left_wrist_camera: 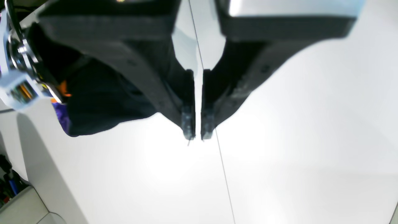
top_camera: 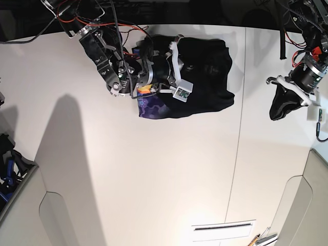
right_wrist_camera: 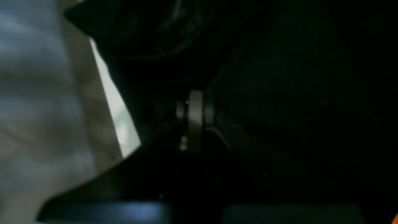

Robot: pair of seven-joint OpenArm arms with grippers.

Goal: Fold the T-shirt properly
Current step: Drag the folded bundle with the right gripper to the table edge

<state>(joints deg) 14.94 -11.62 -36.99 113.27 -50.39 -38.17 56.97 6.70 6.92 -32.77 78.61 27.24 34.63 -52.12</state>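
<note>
From the right wrist camera nearly everything is dark, blurred black cloth of the T-shirt (right_wrist_camera: 279,109); the right gripper's fingertips cannot be made out there. In the overhead view that arm covers the shirt's left part, hiding most of the print. The left wrist camera's near fingers (left_wrist_camera: 136,62) are blurred.

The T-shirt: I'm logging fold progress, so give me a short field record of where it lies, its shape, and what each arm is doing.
T-shirt: black, bunched in a rough compact heap near the table's far edge, not a neat fold
Print: purple and orange patch showing at the heap's near-left corner
Right gripper: raised over the T-shirt, fingers shut; whether cloth is pinched cannot be told
Left gripper: away from the T-shirt over bare table, fingers nearly together, holding nothing
Table: white, with a seam line running along it
</note>
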